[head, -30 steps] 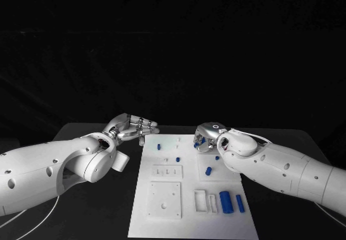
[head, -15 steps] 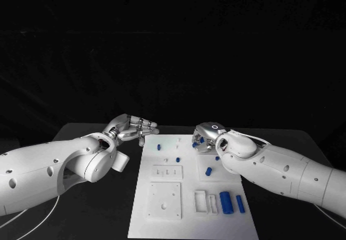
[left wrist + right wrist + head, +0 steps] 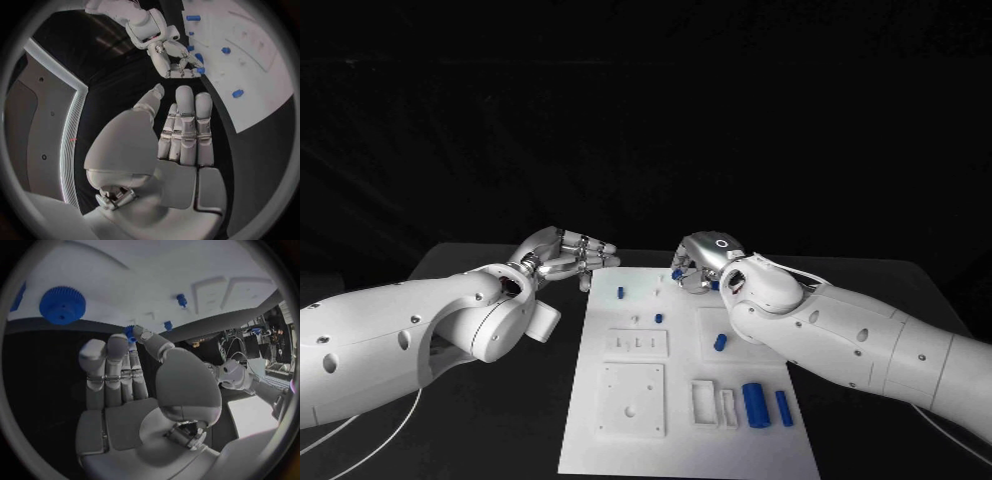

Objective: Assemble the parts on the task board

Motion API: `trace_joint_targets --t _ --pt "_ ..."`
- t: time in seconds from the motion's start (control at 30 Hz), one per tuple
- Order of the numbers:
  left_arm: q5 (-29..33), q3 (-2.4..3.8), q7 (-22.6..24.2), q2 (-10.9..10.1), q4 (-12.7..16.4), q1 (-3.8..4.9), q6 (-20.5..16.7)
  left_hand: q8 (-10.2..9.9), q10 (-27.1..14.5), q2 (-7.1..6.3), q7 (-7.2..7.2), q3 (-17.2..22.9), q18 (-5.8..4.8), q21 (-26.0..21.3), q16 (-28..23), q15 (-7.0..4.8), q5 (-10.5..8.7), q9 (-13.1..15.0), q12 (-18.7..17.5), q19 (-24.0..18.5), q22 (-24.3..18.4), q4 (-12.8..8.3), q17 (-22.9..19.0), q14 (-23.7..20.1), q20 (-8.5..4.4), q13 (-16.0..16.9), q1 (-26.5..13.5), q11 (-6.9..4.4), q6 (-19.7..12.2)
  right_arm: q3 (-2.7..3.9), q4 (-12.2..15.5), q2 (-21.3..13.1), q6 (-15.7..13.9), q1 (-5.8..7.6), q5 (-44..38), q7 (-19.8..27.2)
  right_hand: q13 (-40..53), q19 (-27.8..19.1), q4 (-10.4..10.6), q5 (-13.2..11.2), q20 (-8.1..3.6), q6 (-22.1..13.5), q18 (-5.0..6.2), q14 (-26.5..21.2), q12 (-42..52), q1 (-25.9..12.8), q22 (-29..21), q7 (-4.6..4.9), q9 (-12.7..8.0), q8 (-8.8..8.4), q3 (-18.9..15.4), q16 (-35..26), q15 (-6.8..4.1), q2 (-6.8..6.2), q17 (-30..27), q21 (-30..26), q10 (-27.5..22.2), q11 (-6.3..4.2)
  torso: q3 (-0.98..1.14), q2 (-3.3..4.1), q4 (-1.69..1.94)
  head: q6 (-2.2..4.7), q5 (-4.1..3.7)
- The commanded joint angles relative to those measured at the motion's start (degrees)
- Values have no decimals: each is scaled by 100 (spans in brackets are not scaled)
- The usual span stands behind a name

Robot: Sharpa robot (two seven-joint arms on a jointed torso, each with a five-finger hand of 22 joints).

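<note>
Blue gear (image 3: pixel 62 304) whole in right wrist view alone

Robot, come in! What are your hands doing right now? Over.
Left hand open, off the white task board's far left corner. Right hand pinching a small blue part over the board's far end. Nothing blocking.

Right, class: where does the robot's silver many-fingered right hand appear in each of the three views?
Head view: right hand at the white task board's far edge.
Left wrist view: beyond the left hand's fingers, beside the board.
Right wrist view: in the middle, pinching a small blue part.
Shared landmark: the board.
</note>
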Motion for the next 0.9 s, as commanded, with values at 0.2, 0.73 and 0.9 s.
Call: trace_joint_targets --t 0.2,0.73,0.9 --pt "30 7 23 20 19 36 60 -2 -44 55 4 5 117 35 38 12 -15 9 5 -14 1 29 -5 20 8 9 22 -5 -52 16 -116 153 -208 -1 -210 -155 457 194 19 -36 -53 55 31 -7 20 36 34 5 309 18 39 -31 -27 3 9 -27 118 -61 -26 28 26 -4 2" --pt "45 7 25 104 -19 48 80 -2 -31 51 13 -2 121 44 48 17 -23 8 4 -15 -9 56 -18 20 13 9 24 -2 -47 7 -303 365 -119 -2 -219 -111 441 211 26 -13 -53 53 20 -6 20 42 102 7 296 18 13 -34 -27 5 16 -74 118 -61 -42 76 46 -14 16" --pt "51 6 25 112 -24 48 82 -2 -31 51 13 -2 121 44 48 17 -23 8 4 -15 -9 56 -18 20 13 9 24 -2 -47 5 -324 397 -135 -3 -235 -113 435 225 20 -2 -54 51 19 -6 20 42 143 7 289 17 5 -37 -27 9 19 -113 119 -61 -42 82 54 -17 27"
